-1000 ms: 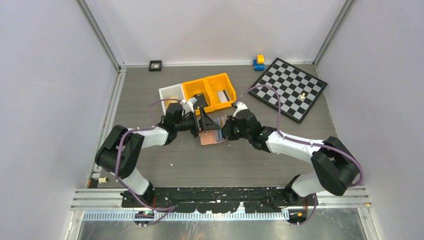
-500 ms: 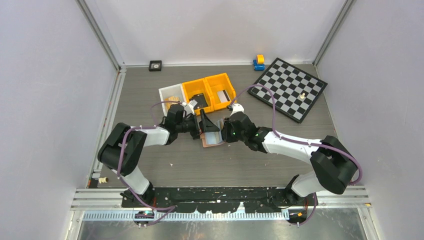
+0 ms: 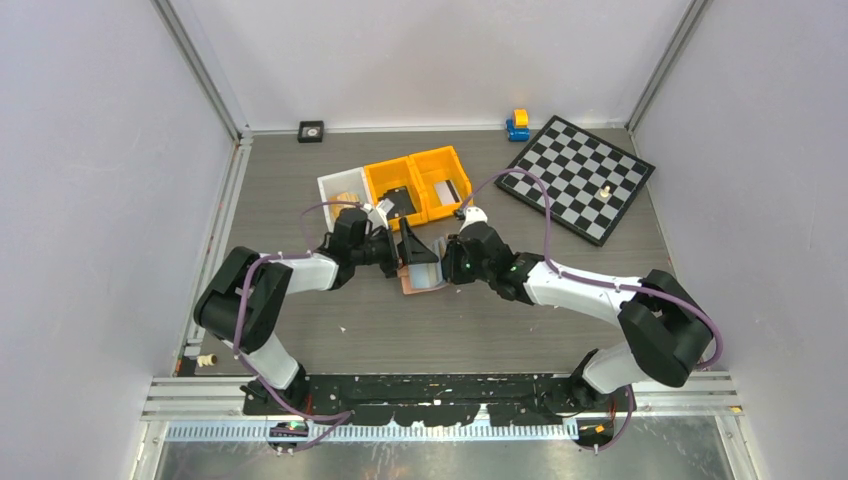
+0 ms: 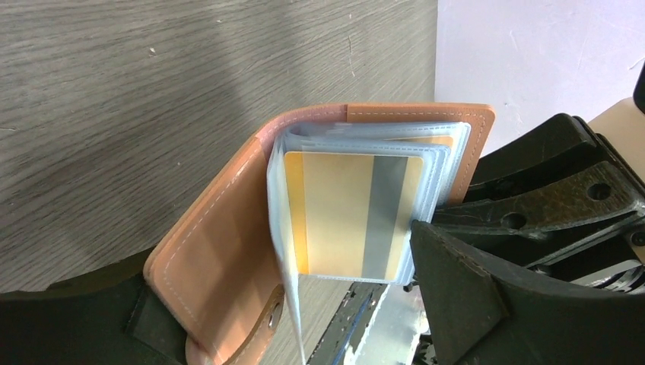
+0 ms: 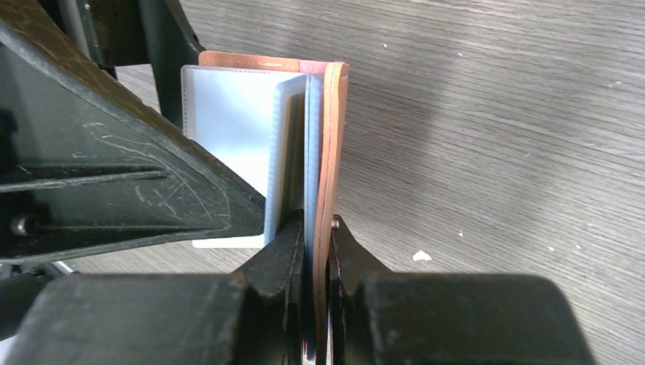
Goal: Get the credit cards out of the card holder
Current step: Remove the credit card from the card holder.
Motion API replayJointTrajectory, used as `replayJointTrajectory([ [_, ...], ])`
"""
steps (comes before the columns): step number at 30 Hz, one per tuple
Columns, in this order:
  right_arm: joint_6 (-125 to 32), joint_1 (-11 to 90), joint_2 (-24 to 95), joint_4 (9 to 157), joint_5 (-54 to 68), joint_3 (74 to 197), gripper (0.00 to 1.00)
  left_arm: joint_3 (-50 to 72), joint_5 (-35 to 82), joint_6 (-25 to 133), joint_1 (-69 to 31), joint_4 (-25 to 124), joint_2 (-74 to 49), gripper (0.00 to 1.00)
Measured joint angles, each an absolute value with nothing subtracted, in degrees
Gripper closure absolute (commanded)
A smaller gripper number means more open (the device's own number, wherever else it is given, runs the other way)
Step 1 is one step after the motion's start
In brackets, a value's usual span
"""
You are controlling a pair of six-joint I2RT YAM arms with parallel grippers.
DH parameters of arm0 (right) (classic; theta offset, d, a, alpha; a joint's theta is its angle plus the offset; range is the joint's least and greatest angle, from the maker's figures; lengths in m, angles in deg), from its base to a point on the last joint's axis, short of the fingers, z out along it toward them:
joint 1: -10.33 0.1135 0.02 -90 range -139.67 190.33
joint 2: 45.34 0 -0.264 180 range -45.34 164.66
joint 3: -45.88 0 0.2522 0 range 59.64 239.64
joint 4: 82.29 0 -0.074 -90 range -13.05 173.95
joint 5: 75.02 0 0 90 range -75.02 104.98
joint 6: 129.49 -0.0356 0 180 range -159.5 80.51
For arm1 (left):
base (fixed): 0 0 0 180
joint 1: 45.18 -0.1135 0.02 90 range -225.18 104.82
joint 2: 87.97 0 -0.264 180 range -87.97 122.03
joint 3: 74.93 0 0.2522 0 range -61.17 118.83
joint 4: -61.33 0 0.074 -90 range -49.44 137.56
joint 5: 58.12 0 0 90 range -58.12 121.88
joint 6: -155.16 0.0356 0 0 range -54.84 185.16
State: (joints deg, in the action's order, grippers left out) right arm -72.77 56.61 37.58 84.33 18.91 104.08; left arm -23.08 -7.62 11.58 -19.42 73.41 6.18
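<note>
- Nearest us, both arms reach inward from their bases and meet over the middle of the table [image 3: 480,330].
- Against a second ago, the right gripper [image 5: 313,220] has hardly moved, tight up to the card holder [image 4: 220,228]. We see almost no shift since half a second ago.
- The right gripper's jaws are pinched together on one tan cover of the holder, with a clear leaf caught in the same bite.
- The left gripper [image 3: 410,256] has its fingers wide apart and the opened holder fills the gap. The other cover lies against one finger and the clear pockets [image 4: 365,138] touch the other, so the holder is clamped between them.
- The holder stands open like a book between the two grippers. We cannot tell whether its lower edge touches the table.
- A gold credit card [image 4: 354,217] with a grey stripe sits inside the front clear pocket.
- Just beyond the grippers, three bins stand in a row, touching.
- The white bin [image 3: 325,185] holds something small and tan.
- The left orange bin [image 3: 385,167] holds a black item, and the right orange bin [image 3: 440,153] holds a flat grey piece.
- Farther right lies a chessboard [image 3: 578,177] with one pale piece [image 3: 604,189] on it.
- At the back edge are a blue and yellow toy [image 3: 517,124] and, well to the left, a small black square [image 3: 311,131].
</note>
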Motion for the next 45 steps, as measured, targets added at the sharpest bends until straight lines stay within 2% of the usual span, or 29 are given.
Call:
replayJointTrajectory([
  [7,-77.01,51.3,38.34,90.38,9.99,101.88,0.93,-23.08,-7.67,11.58,-20.23,72.99,4.65,0.0],
  [13,-83.0,44.61,42.08,99.08,0.64,98.6,0.93,-23.08,-7.67,11.75,-20.6,71.84,1.53,0.0],
  [17,-86.63,42.18,44.79,104.72,-4.15,96.74,0.93,-23.08,-7.67,11.95,-20.8,70.83,-0.16,0.08],
  [24,-90.02,41.64,45.36,111.19,-8.89,95.19,0.93,-22.91,-7.36,13.39,-21.21,67.29,0.35,0.07],
  [29,-90.74,41.64,45.36,113.14,-9.86,95.08,0.93,-22.34,-6.68,14.51,-21.21,64.21,2.14,0.21],
  [33,-90.96,41.64,45.36,114.01,-10.29,94.75,0.93,-22.19,-6.68,14.79,-21.21,63.12,2.23,0.39],
  [37,-91.31,41.57,45.36,114.4,-10.66,94.49,0.93,-22.12,-6.73,14.79,-21.39,63.18,2.23,0.46],
  [40,-91.55,41.37,45.36,114.58,-10.71,94.45,0.83,-22.12,-6.75,14.72,-21.71,63.31,2.23,0.51],
  [42,-91.9,41.31,45.36,114.93,-10.84,94.4,0.75,-22.12,-6.77,14.68,-21.95,63.53,2.23,0.6],
  [45,-92.31,41.18,45.36,116.0,-11.12,94.16,0.68,-22.12,-6.75,14.72,-22.06,63.6,2.23,0.72],
])
